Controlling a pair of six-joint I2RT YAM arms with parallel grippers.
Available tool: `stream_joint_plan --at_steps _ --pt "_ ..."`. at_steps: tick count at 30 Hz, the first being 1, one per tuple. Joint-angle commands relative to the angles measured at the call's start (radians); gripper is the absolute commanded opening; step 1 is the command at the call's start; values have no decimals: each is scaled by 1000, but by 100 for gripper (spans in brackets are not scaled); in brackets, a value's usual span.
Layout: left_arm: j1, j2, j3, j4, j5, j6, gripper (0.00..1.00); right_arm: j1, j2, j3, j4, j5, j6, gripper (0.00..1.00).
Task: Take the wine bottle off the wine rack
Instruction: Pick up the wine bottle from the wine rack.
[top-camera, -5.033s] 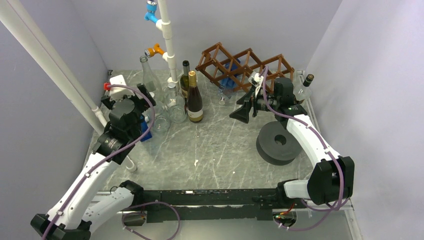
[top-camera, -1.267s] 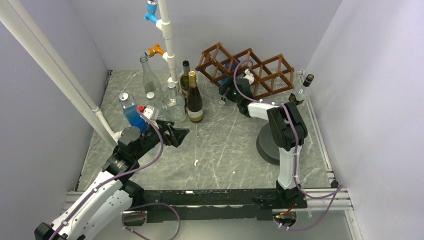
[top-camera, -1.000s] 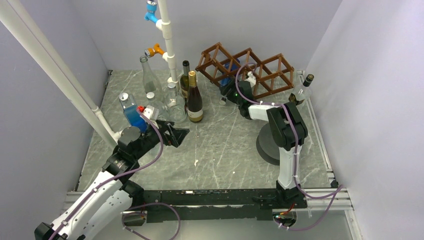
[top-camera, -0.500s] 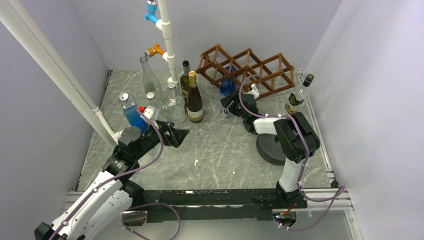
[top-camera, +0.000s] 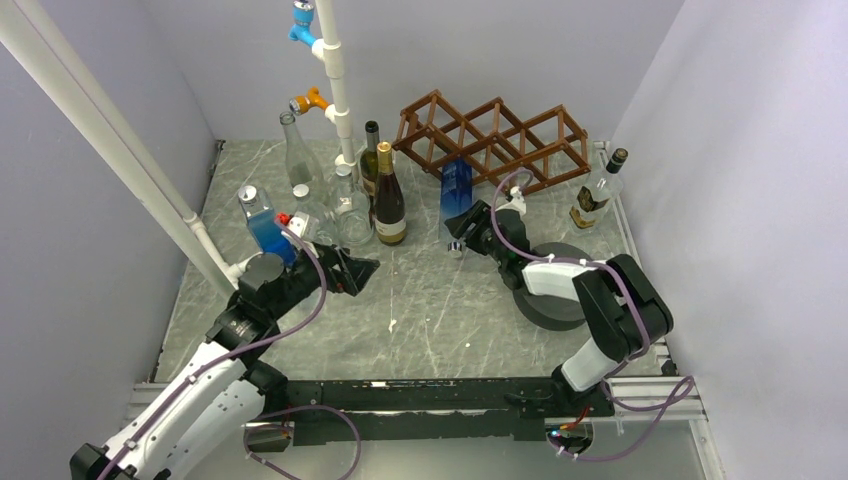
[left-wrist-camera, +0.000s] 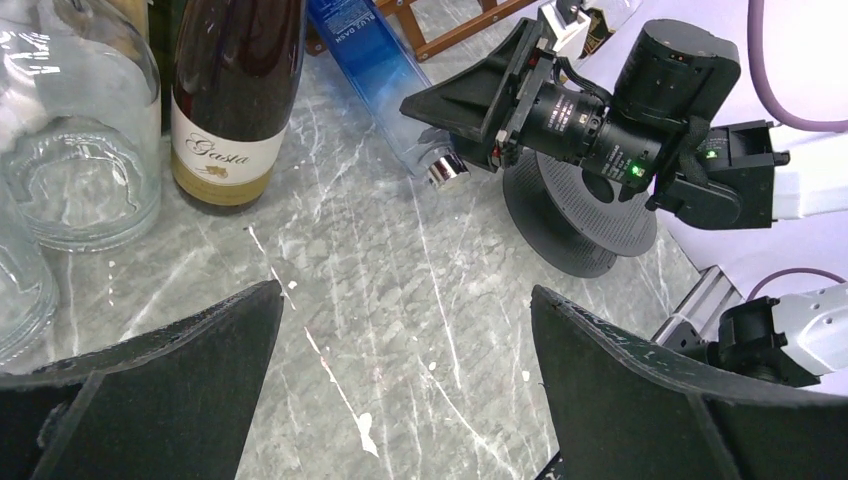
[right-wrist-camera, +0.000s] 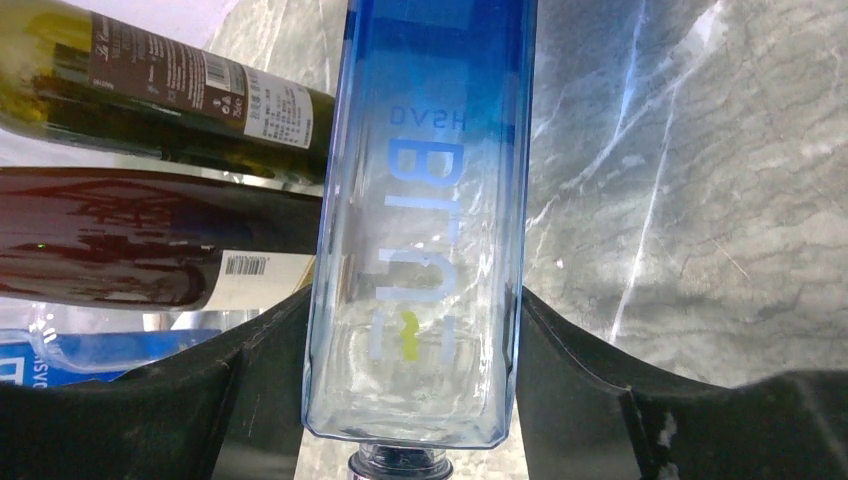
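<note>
The wine bottle (top-camera: 455, 190) is a blue square glass one with a silver cap, lying tilted with its cap toward me. My right gripper (top-camera: 465, 228) is shut on its shoulder end, and both fingers press its flat sides in the right wrist view (right-wrist-camera: 412, 310). The bottle's far end (left-wrist-camera: 375, 60) sits at the front edge of the brown lattice wine rack (top-camera: 500, 130). My left gripper (top-camera: 355, 268) hovers open over bare marble (left-wrist-camera: 405, 300), well left of the bottle.
Two dark wine bottles (top-camera: 388, 195) and clear glass bottles (top-camera: 300, 150) stand by the white pipe (top-camera: 335, 80). A blue bottle (top-camera: 262, 225) stands at the left. Another bottle (top-camera: 598, 190) stands right of the rack. A black disc (top-camera: 550, 290) lies under the right arm.
My right gripper has drawn back toward the near edge with the blue bottle, sliding it out of its rack cell. The left arm has held still over the last second.
</note>
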Motion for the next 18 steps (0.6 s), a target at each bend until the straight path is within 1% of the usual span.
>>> stream_joint_plan --at_steps 1,18 --pt "-1 13 -8 66 12 -37 99 7 -62 -14 41 -38 22 26" --pt "-30 149 -42 199 18 -135 99 7 -142 -55 -92 -137 36 27"
